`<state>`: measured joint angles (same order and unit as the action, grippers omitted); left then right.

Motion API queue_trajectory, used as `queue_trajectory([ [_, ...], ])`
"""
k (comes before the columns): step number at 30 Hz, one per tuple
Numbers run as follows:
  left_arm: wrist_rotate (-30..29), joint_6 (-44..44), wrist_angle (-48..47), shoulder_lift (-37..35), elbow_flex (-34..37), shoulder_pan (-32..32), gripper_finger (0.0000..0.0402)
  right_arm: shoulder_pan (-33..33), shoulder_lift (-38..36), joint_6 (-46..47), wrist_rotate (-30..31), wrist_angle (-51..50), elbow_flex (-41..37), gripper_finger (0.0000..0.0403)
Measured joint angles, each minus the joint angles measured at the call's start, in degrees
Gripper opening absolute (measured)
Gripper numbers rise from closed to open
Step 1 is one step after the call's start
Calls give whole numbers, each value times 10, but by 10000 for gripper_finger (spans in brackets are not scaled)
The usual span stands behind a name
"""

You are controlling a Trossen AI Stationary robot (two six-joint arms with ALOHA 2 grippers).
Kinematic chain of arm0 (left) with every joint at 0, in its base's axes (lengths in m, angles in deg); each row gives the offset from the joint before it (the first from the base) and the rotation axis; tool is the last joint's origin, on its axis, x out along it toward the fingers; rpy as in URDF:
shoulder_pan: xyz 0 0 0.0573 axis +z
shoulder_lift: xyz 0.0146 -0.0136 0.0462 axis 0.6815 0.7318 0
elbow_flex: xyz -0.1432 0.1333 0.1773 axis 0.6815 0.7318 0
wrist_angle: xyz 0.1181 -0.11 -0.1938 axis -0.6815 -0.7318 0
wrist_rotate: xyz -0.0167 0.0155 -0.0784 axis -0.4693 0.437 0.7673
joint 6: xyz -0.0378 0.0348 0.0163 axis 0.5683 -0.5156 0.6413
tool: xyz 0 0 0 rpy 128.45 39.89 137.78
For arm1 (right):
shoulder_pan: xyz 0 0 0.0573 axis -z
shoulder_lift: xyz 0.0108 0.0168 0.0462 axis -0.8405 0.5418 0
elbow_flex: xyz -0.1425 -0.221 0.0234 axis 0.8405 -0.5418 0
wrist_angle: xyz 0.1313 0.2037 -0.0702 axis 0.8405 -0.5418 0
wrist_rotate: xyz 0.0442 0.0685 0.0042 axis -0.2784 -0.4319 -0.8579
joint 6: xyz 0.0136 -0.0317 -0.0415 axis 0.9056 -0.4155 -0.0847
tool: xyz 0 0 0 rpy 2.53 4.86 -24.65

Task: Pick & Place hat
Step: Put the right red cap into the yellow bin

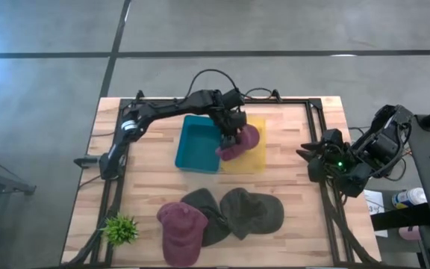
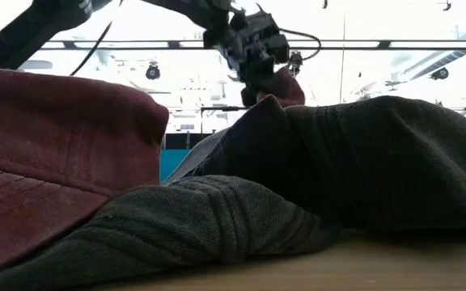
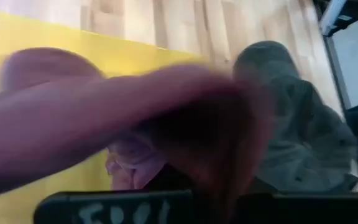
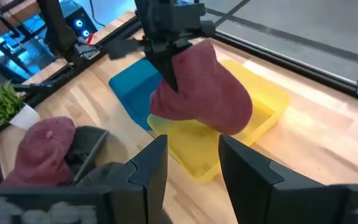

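At six o'clock on the table, nearest the low camera, we see three caps waiting in a heap: a maroon cloth cap (image 1: 181, 228) at seven o'clock, a dark grey cap (image 1: 206, 211) partly tucked under it, and an olive-grey cap (image 1: 254, 211) touching that one on its other side. A small green potted plant (image 1: 121, 229) stands near the table's corner at about eight o'clock, clear of the work.

Toward the centre, our left gripper (image 1: 228, 139) is pinched tight on a second maroon cloth cap (image 1: 240, 142) and holds it in the air, hanging from the fingers over the middle and left edge of the shallow yellow plastic tray (image 1: 254, 161). We judge the cap is held high so that its brim clears the tray wall before being let down. Just beside the yellow tray, at nine o'clock from it and touching, sits a teal plastic bin (image 1: 198, 142).

Off at three o'clock, just inside the table edge, our right gripper (image 4: 191, 163) waits with its fingers standing apart and nothing between them, out of the left arm's way.
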<state>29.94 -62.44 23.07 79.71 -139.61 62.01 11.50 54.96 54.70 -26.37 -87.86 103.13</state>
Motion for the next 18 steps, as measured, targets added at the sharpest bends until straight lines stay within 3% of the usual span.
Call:
queue_trajectory([
  [3,11,19,25,0,8,1,17,0,0,4,0,16,-5,139],
  [6,86,46,20,0,3,1,15,0,0,4,0,26,-8,139],
  [10,79,38,-17,0,-12,-4,7,0,0,3,-1,31,-9,139],
  [13,117,36,-30,0,-15,-7,10,0,0,2,-1,31,-9,139],
  [18,59,10,-13,1,-10,-10,10,0,0,-10,-1,33,-9,139],
])
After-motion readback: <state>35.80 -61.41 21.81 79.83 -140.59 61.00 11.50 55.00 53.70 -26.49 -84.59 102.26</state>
